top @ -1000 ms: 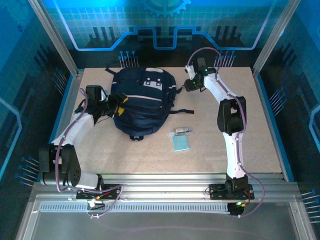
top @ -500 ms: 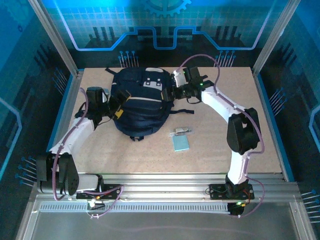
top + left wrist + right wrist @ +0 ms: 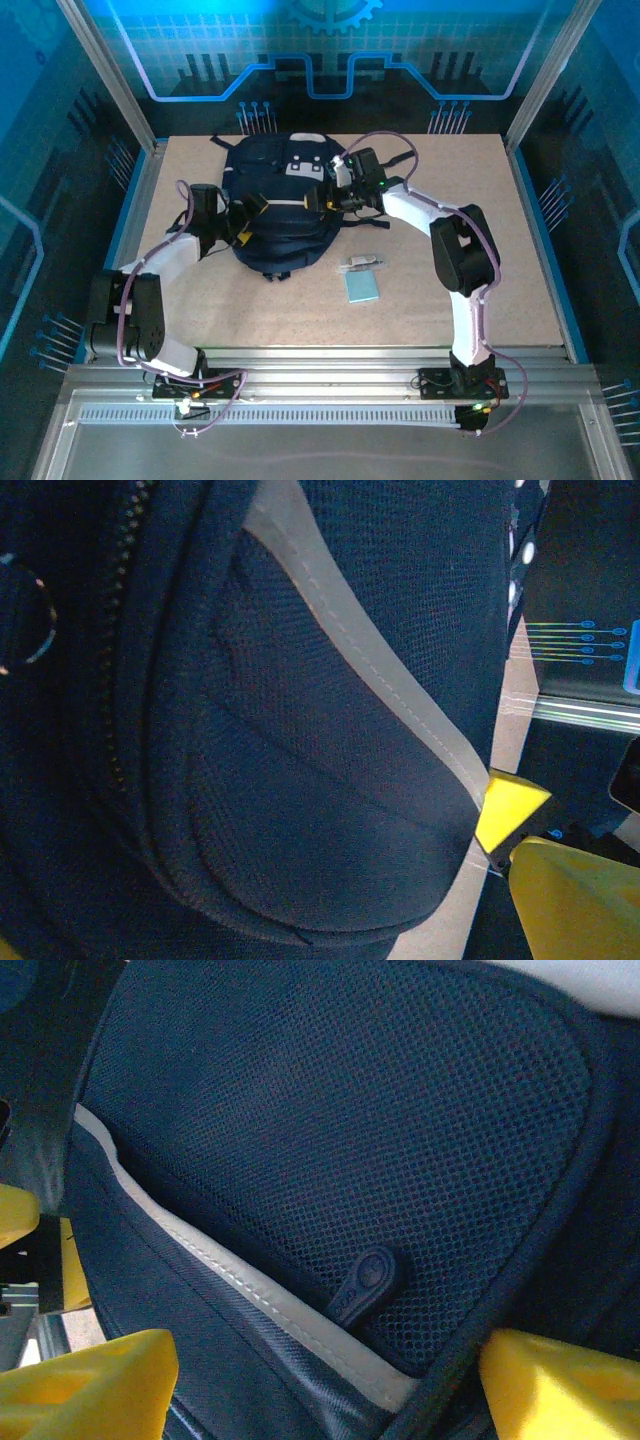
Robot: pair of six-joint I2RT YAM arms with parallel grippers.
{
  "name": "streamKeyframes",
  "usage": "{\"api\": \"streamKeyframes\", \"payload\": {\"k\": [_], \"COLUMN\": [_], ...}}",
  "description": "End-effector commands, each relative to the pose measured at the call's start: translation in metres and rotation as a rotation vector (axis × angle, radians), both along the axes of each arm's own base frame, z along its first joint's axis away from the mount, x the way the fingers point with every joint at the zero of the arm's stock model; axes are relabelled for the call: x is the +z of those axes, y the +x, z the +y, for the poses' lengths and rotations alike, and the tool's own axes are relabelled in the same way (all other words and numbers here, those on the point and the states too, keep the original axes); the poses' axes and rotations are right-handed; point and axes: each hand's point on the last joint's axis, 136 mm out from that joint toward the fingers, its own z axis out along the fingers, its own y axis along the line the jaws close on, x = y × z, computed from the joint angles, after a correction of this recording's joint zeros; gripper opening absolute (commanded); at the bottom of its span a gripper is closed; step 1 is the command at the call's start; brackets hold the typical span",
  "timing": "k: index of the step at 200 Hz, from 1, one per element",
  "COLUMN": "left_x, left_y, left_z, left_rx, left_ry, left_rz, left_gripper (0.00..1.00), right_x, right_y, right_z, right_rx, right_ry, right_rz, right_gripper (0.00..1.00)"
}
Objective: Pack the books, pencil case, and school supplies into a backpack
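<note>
Lying flat, navy backpack (image 3: 285,225) with pale-grey trim and mesh pocket.

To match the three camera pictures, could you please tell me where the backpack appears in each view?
Top external: the backpack lies on the table, left of centre towards the far edge.
Left wrist: backpack across the left and middle.
Right wrist: backpack across the top and middle.
Shared landmark: its white-grey trim strip.

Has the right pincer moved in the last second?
Yes. The right pincer swung leftward and nearer, from beside the backpack to over it, judged against the light-blue pad.
</note>
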Motion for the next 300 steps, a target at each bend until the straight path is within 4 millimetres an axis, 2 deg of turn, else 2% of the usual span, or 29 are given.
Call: {"api": "streamKeyframes", "payload": {"k": [1, 41, 78, 98, 117, 138, 150, 157, 177, 188, 201, 220, 245, 273, 293, 300], "left_x": [-0.005, -0.012, -0.010, -0.006, 0.006, 0.025, 0.038, 0.044, 0.060, 0.065, 0.069, 0.068, 0.056, 0.033, 0.022, 0.020], "left_y": [0.003, 0.002, 0.002, 0.000, -0.006, -0.015, -0.022, -0.027, -0.038, -0.042, -0.046, -0.047, -0.046, -0.042, -0.040, -0.039], "left_z": [-0.002, -0.014, -0.015, -0.013, -0.008, 0.003, 0.007, 0.008, 0.000, -0.010, -0.025, -0.045, -0.076, -0.107, -0.123, -0.127], "left_rx": [-0.009, -0.014, -0.022, -0.032, -0.059, -0.092, -0.110, -0.124, -0.185, -0.221, -0.263, -0.311, -0.370, -0.411, -0.414, -0.412], "left_ry": [0.011, -0.017, 0.004, 0.028, 0.098, 0.224, 0.294, 0.333, 0.428, 0.461, 0.484, 0.522, 0.556, 0.603, 0.657, 0.680], "left_rz": [-0.029, -0.027, -0.030, -0.031, -0.037, -0.045, -0.068, -0.079, -0.127, -0.149, -0.174, -0.190, -0.182, -0.147, -0.137, -0.136], "left_gripper": [0.95, 0.95, 0.94, 0.95, 0.95, 0.94, 0.93, 0.92, 0.90, 0.88, 0.87, 0.86, 0.85, 0.84, 0.83, 0.83], "right_x": [-0.003, 0.005, 0.028, 0.031, 0.027, 0.026, 0.023, 0.020, 0.016, 0.015, 0.008, -0.004, -0.011, -0.020, -0.010, -0.004], "right_y": [-0.023, -0.072, -0.117, -0.128, -0.114, -0.088, -0.072, -0.063, -0.040, -0.029, -0.018, -0.004, 0.008, 0.014, 0.014, 0.014], "right_z": [0.024, 0.025, 0.025, 0.022, -0.001, -0.026, -0.035, -0.040, -0.037, -0.031, -0.025, -0.021, -0.010, -0.002, -0.002, -0.002], "right_rx": [0.061, 0.094, 0.147, 0.175, 0.098, -0.014, -0.076, -0.110, -0.157, -0.167, -0.187, -0.215, -0.219, -0.196, -0.196, -0.196], "right_ry": [0.054, 0.051, 0.013, -0.056, -0.164, -0.222, -0.253, -0.274, -0.270, -0.236, -0.214, -0.214, -0.165, -0.142, -0.051, -0.021], "right_rz": [0.047, 0.120, 0.126, 0.093, 0.048, 0.027, 0.027, 0.030, 0.031, 0.038, 0.053, 0.088, 0.095, 0.140, 0.164, 0.167], "right_gripper": [0.80, 0.80, 0.80, 0.80, 0.80, 0.78, 0.73, 0.66, 0.44, 0.40, 0.39, 0.40, 0.42, 0.20, 0.00, 0.00]}}
